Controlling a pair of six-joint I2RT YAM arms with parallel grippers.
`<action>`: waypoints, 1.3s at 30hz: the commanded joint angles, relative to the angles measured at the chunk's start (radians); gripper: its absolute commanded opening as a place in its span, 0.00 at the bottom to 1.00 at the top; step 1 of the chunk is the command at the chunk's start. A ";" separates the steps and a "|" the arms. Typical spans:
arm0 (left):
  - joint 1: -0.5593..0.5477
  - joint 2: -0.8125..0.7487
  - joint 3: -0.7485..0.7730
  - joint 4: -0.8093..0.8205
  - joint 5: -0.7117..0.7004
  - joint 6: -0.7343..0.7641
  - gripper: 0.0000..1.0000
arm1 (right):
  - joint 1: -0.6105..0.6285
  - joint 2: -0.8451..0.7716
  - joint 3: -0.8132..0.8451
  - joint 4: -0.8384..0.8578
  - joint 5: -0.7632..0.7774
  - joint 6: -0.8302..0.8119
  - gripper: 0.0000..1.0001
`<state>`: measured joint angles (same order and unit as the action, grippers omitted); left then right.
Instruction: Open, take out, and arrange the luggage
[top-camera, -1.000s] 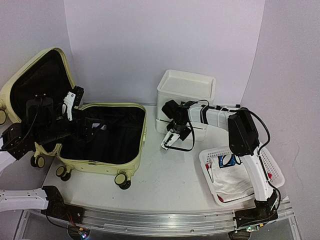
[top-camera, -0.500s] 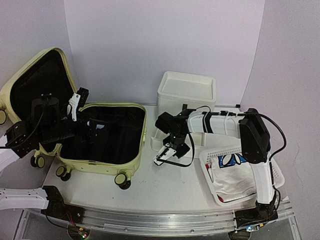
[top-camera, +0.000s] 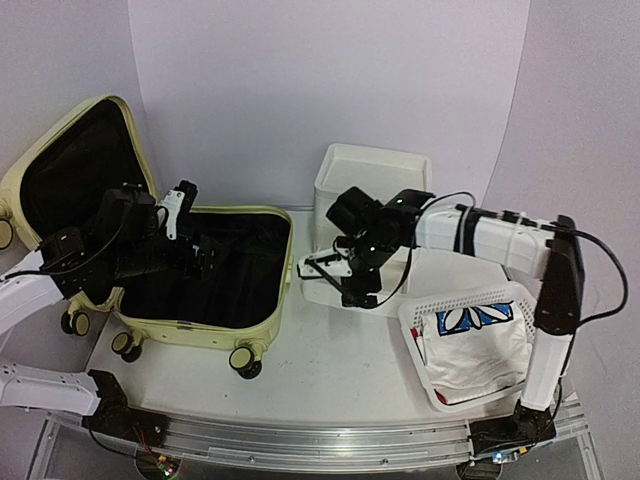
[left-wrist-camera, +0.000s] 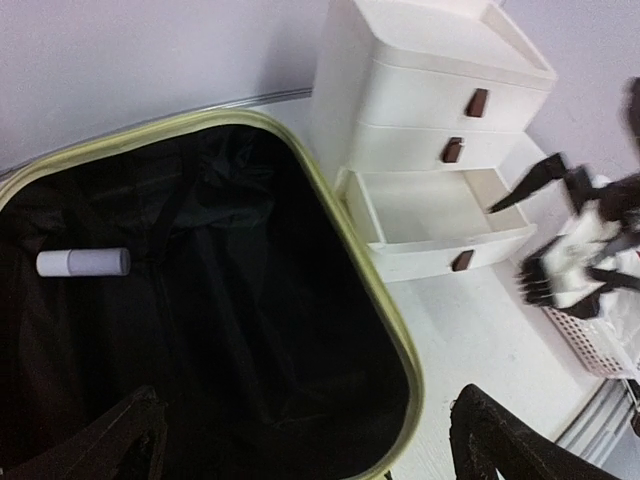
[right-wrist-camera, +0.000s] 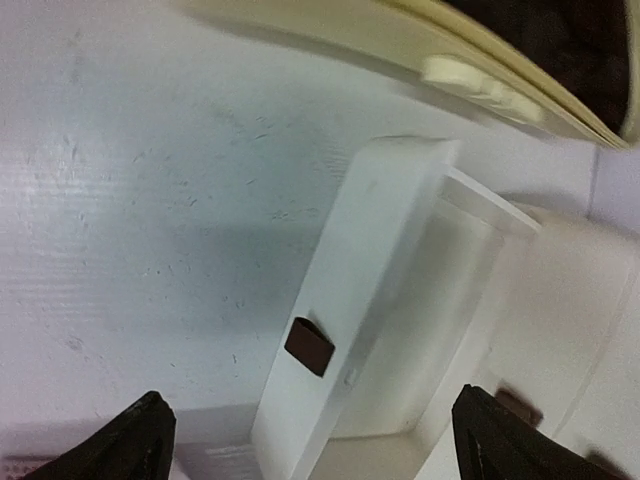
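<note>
Over the opened luggage (left-wrist-camera: 330, 200), left end effector (left-wrist-camera: 305, 440) gapes for the white tube (left-wrist-camera: 84, 262); right end effector (right-wrist-camera: 312, 435), open, fronts the drawer (right-wrist-camera: 370, 260).

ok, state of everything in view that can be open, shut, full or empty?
luggage: open, lid propped up.
white cylinder: lying on its side inside the luggage.
drawer box: upper two drawers shut.
bottom drawer: pulled out, looks empty.
basket: holds a white cloth with blue print.
left gripper: open, empty.
right gripper: open, empty.
</note>
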<state>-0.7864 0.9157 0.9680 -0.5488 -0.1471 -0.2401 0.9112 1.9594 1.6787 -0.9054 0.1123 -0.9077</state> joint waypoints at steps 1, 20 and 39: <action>0.061 0.124 0.142 -0.091 -0.147 -0.091 1.00 | 0.006 -0.219 -0.105 0.094 0.025 0.492 0.98; 0.503 0.914 0.635 -0.324 -0.048 -0.800 0.90 | 0.005 -0.620 -0.465 0.030 0.120 0.974 0.98; 0.561 1.262 0.844 -0.338 -0.069 -1.201 0.73 | 0.006 -0.834 -0.575 -0.050 0.162 1.004 0.98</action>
<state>-0.2398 2.1582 1.7710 -0.8726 -0.2230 -1.3628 0.9150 1.1660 1.1152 -0.9573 0.2470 0.0784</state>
